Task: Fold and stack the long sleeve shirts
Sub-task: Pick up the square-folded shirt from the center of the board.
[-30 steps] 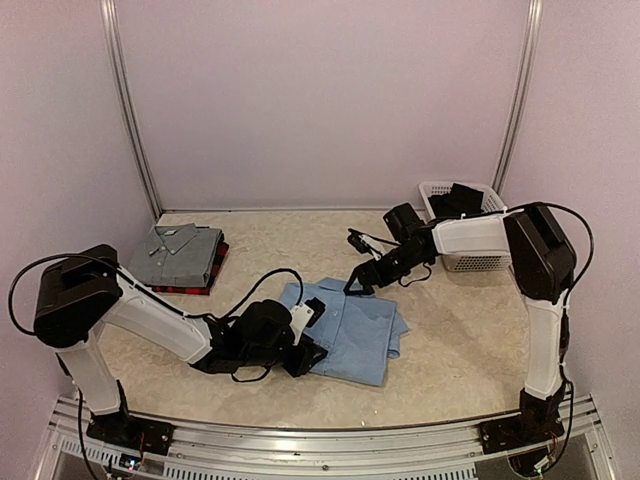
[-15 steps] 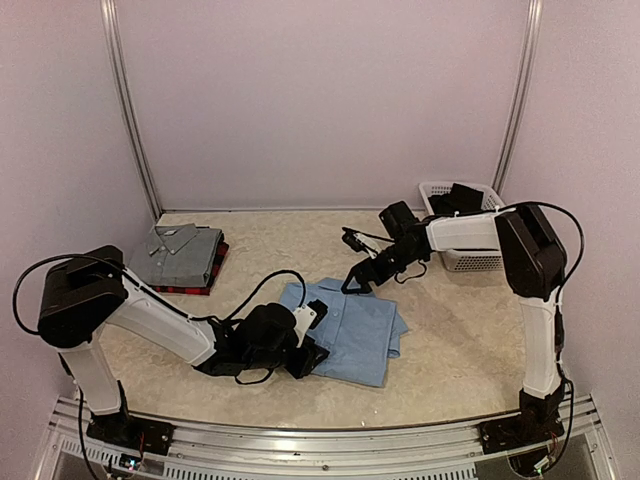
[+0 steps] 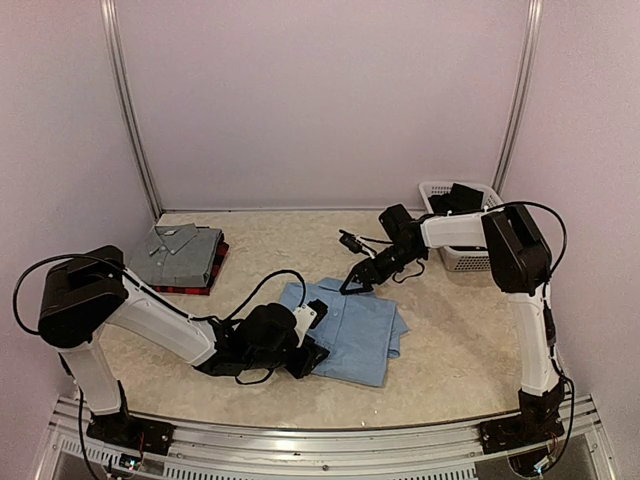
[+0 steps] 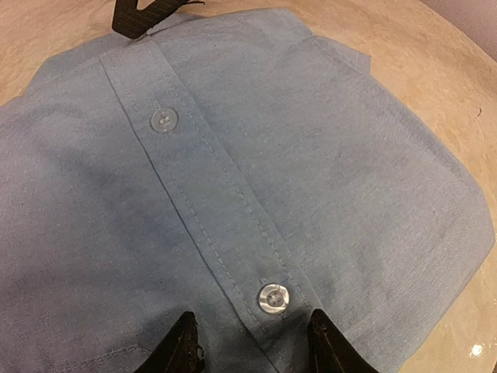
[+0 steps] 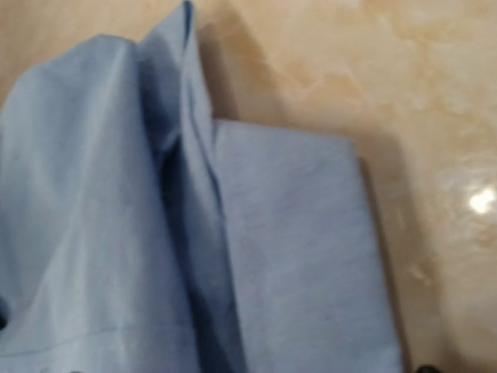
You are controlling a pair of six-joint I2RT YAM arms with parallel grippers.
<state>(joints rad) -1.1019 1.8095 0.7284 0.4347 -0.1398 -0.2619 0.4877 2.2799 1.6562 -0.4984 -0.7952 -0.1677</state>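
A light blue shirt (image 3: 355, 330) lies folded at the table's middle, button placket up (image 4: 233, 194). My left gripper (image 3: 313, 332) rests low over its near-left part, open, its two black fingertips (image 4: 180, 348) on either side of a button. My right gripper (image 3: 353, 281) hovers at the shirt's far edge; its wrist view shows folded blue layers (image 5: 295, 249) close up and cloth between the open fingers. A grey shirt (image 3: 178, 252) lies folded on a red-and-black plaid shirt (image 3: 192, 288) at the far left.
A white mesh basket (image 3: 472, 262) with dark cloth (image 3: 456, 198) in it stands at the back right, just behind my right arm. Beige tabletop (image 3: 460, 340) surrounds the blue shirt. Walls close in on the left, back and right.
My right arm has swung slightly left, bringing its gripper a little closer to the blue shirt's far edge. My left arm and the shirts have barely moved.
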